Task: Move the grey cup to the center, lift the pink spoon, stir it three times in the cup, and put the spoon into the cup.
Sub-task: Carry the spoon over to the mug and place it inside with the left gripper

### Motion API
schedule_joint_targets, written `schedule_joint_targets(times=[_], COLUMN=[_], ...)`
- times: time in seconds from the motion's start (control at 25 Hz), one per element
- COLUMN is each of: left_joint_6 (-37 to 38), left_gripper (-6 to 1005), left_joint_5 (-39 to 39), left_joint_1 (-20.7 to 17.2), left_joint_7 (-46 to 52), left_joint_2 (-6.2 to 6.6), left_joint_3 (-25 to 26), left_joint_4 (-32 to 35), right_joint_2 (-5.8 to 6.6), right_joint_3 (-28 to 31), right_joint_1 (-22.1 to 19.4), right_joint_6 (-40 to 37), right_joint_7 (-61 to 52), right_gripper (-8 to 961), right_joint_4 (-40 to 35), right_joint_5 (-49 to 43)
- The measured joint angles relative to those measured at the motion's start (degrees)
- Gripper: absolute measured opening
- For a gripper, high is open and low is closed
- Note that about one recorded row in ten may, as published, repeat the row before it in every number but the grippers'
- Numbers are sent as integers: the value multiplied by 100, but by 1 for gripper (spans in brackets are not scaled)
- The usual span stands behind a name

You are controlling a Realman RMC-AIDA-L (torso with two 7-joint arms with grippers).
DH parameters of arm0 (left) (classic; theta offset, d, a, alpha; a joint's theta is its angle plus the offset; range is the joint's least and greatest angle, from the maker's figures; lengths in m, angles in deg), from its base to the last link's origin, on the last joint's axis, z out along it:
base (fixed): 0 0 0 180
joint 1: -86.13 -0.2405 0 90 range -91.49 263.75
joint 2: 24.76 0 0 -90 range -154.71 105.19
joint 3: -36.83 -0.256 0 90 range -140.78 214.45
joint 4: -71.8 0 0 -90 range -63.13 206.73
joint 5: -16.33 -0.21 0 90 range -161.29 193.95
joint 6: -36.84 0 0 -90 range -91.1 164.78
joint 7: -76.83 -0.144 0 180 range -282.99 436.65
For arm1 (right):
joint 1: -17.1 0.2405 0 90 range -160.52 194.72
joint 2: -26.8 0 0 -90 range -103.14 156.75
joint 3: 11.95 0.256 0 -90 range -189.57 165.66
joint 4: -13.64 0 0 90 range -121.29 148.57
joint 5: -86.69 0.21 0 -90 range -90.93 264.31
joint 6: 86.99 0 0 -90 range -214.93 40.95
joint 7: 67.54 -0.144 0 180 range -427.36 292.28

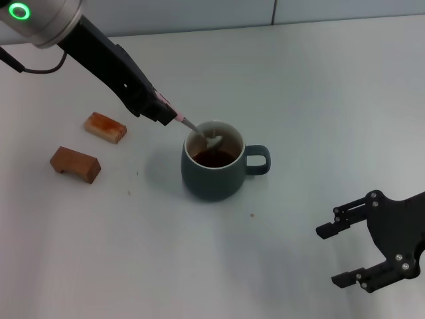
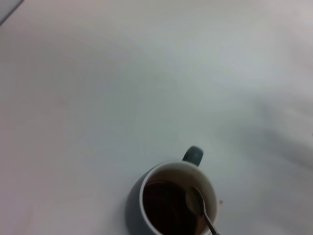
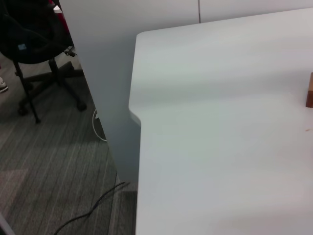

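One grey cup (image 1: 212,171) stands upright near the middle of the table (image 1: 319,86), its loop handle pointing to 3 o'clock in the head view. We note a dark liquid inside against the white inner wall. The pink spoon (image 1: 199,133) leans into the cup from 10 o'clock, its silver bowl resting inside near the far wall while the pale pink handle rises out over the rim. The left wrist view confirms the spoon bowl (image 2: 195,200) lying inside the cup (image 2: 178,198) above the dark liquid.

We record the left gripper (image 1: 167,114) at 10 o'clock of the cup, just beyond its rim, with its jaws clenched on the pink handle of the spoon. The left arm slopes up from there toward the top left corner.

Two brown blocks lie at 9 o'clock, well apart from the cup: the farther block (image 1: 105,127) and the nearer block (image 1: 75,164), close to each other but not touching.

At 4 o'clock, well apart from the cup, the right gripper (image 1: 345,256) hovers with its jaws released and grasping nothing.
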Motion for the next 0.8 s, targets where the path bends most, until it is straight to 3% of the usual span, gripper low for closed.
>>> schedule_joint_targets(times=[0.36,0.4,0.56,0.8], left_joint_6=[-202,-303,-429,-551], left_gripper=[131,130,130,130], left_joint_5=[-103,-110,-110,-87], left_joint_1=[57,89,91,83], left_joint_7=[7,6,45,48], left_joint_2=[-26,-60,-74,-81], left_joint_3=[-289,-567,-851,-990], left_joint_4=[-30,-106,-184,-233], right_joint_2=[-7,-7,-7,-16], right_joint_3=[-12,-9,0,-2], right_joint_1=[3,8,18,18], right_joint_6=[-4,-4,-4,-3], right_joint_7=[0,0,0,0], right_gripper=[693,693,693,693], right_joint_4=[-7,-7,-7,-7], right_joint_5=[0,0,0,0])
